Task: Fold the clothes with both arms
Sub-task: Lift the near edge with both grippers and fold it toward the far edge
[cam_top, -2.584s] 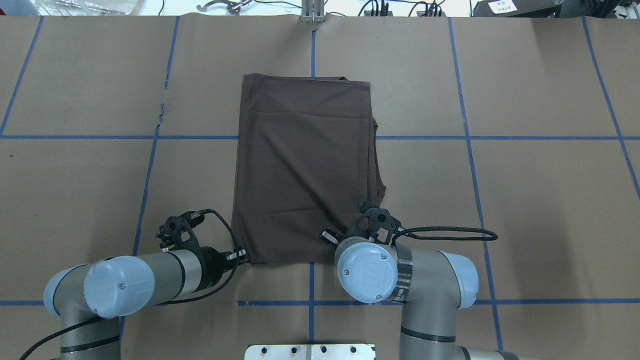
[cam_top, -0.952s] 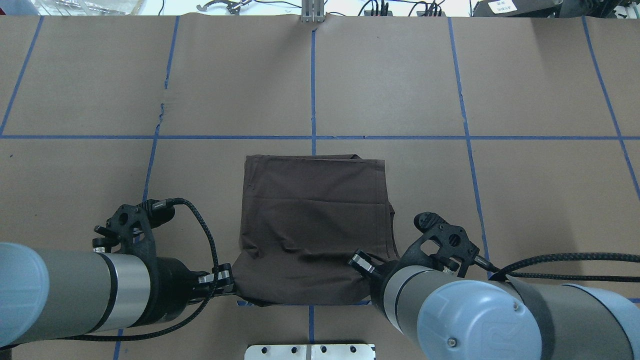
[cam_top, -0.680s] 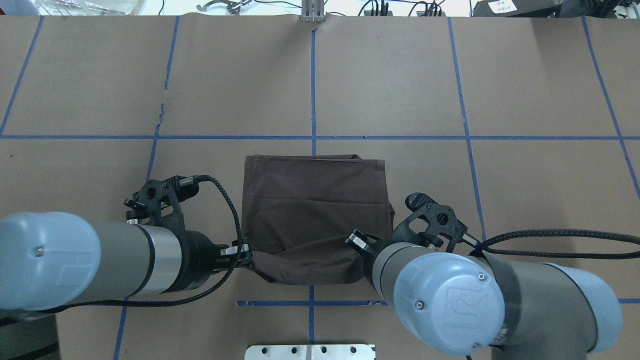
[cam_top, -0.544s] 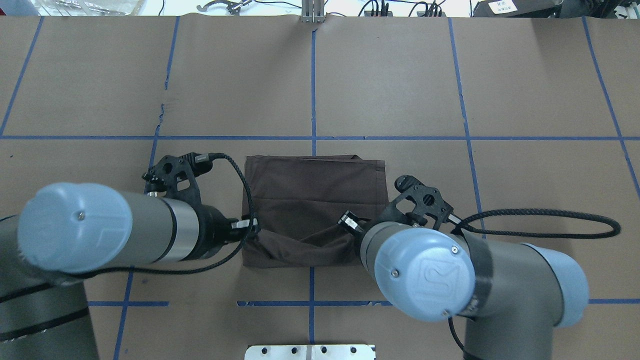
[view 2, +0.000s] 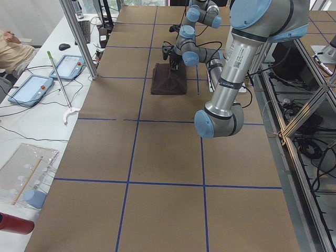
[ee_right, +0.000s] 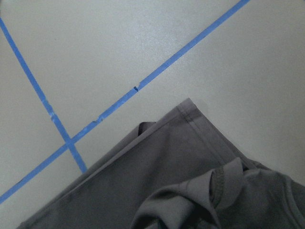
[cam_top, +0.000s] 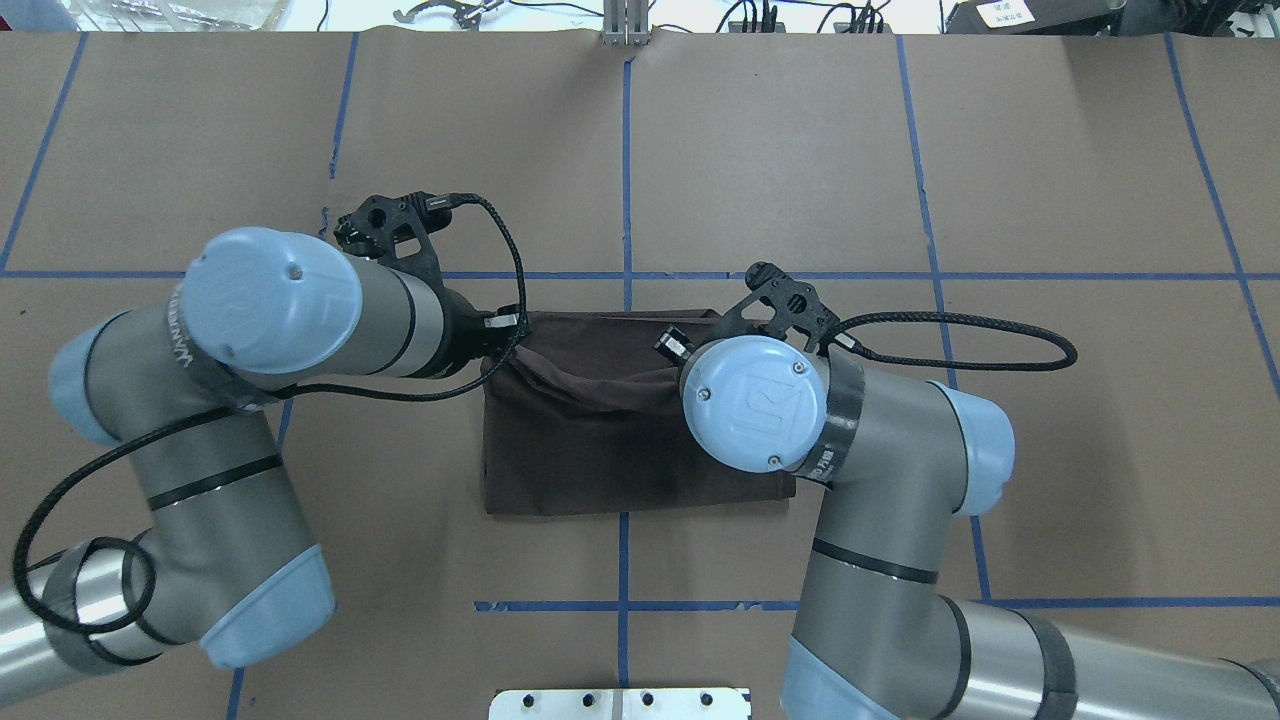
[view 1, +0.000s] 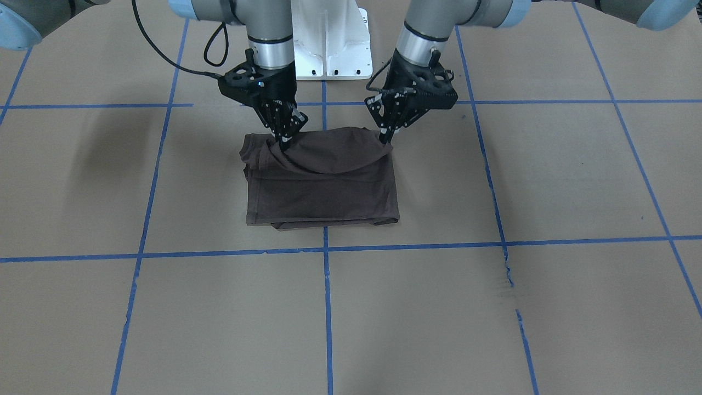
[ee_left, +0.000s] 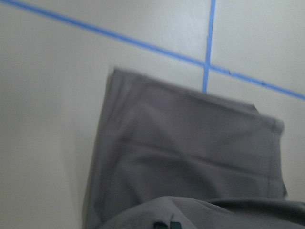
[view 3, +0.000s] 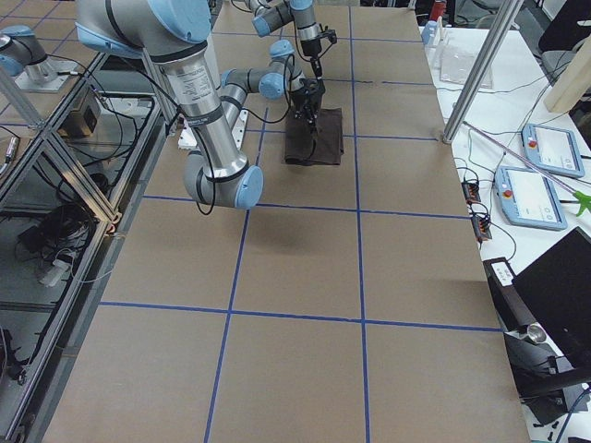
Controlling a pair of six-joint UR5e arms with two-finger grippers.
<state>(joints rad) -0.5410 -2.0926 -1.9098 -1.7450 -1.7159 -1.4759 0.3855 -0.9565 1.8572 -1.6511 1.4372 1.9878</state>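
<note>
the dark brown shirt [view 1: 323, 192] lies folded on the brown-papered worktop [view 1: 521, 329], in front of the white base [view 1: 329, 38]. it sits astride a blue tape line [view 1: 327, 312] that runs away from the robot, and its edge farthest from the robot stops just short of a crossing line. the lower layers rest flat in a rough rectangle, while an upper layer is lifted above them. the left pincer [view 1: 387, 138] pinches one corner of that lifted layer and the right pincer [view 1: 283, 144] pinches the other. both point steeply down, fingers pressed together on the cloth. between them the raised fabric sags in a shallow curve over the flat part. in the overhead view the two wrists stand over the shirt's side edges, the right one hiding its own pincer. the left wrist camera looks down on the flat layers, with held cloth bunched at the bottom edge of its view. the right wrist camera shows a hemmed corner of the flat part and a puckered fold of fabric close to the lens.
</note>
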